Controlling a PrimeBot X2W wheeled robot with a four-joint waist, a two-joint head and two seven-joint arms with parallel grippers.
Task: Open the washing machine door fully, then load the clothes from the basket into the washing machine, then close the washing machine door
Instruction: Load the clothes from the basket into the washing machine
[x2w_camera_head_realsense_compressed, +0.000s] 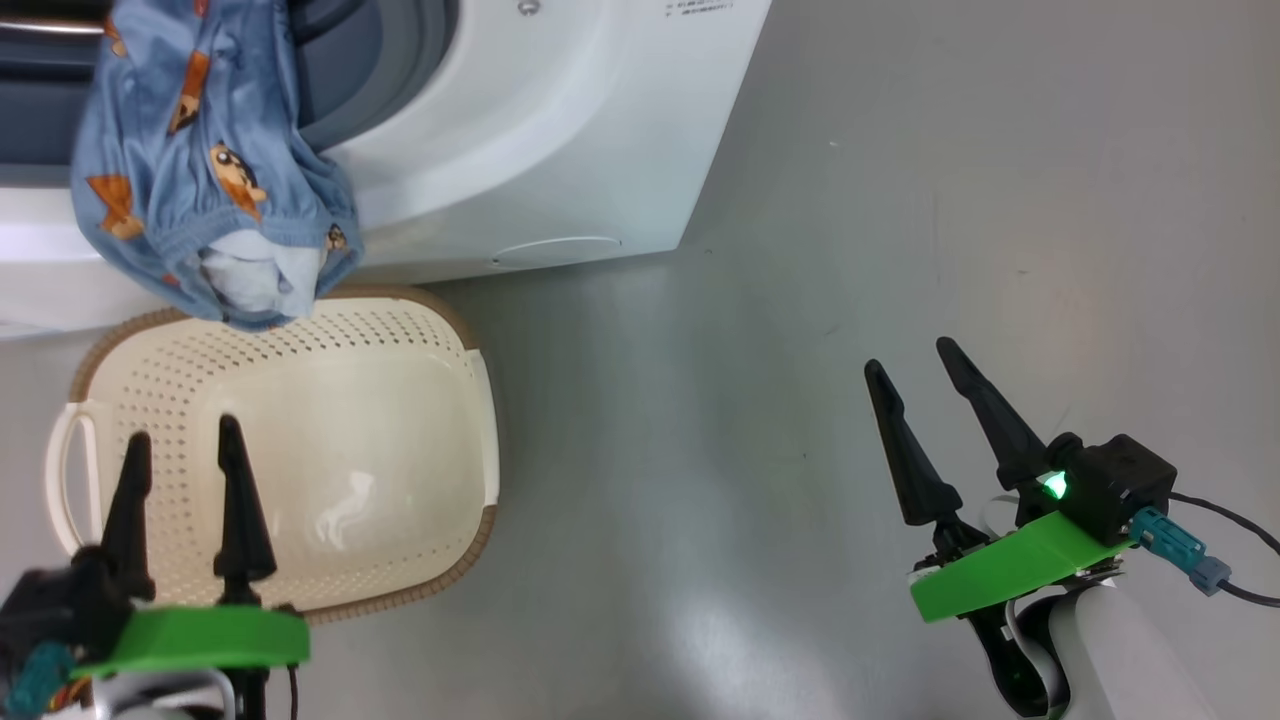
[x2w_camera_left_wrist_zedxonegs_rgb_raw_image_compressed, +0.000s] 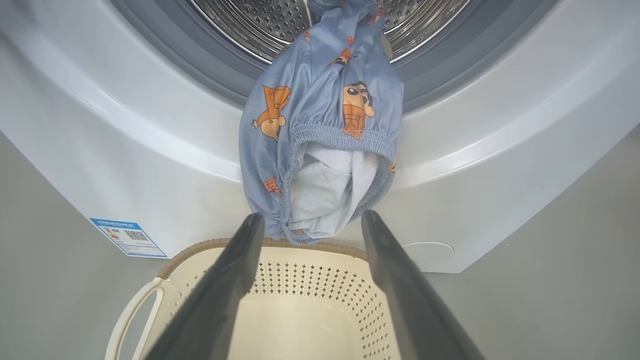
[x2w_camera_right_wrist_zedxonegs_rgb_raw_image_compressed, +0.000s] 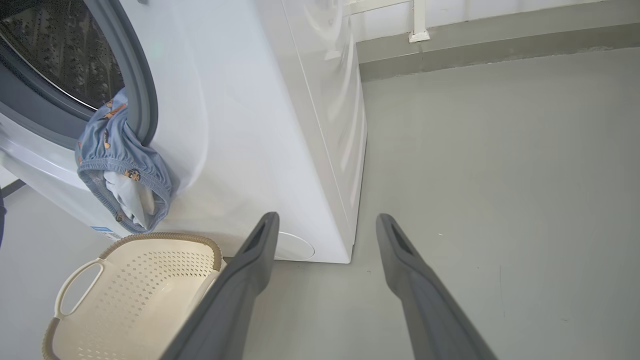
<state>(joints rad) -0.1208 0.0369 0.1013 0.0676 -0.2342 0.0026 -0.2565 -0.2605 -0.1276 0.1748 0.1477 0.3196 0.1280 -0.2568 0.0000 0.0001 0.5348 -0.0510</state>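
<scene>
Clothes (x2w_camera_left_wrist_zedxonegs_rgb_raw_image_compressed: 320, 130) hang out of the washing machine (x2w_camera_head_realsense_compressed: 560, 130). They droop over the grey rubber ring (x2w_camera_left_wrist_zedxonegs_rgb_raw_image_compressed: 200, 75) and down the white front. Their low end is just above the far rim of the basket (x2w_camera_head_realsense_compressed: 400, 340). The cloth is light blue with orange cartoon figures, and a pale piece shows inside the stretchy edge. The top of the cloth is cut off in the left wrist view, so I cannot tell how far into the steel drum (x2w_camera_left_wrist_zedxonegs_rgb_raw_image_compressed: 260, 20) it goes.

A small blue label (x2w_camera_left_wrist_zedxonegs_rgb_raw_image_compressed: 128, 237) sits low on the machine's front. It has a tiny square code and some words, but they are too small to read. More tiny print (x2w_camera_head_realsense_compressed: 700, 6) at the top of the head view is also too small to read.

The basket stands on the grey floor (x2w_camera_head_realsense_compressed: 900, 200), right in front of the machine. Its bottom looks bare and shiny.

The left gripper (x2w_camera_head_realsense_compressed: 185, 427) is over the basket with its two fingers spread wide, and it holds nothing. The right gripper (x2w_camera_head_realsense_compressed: 909, 354) is well off to the side above the floor, fingers wide apart too, with nothing between them.
</scene>
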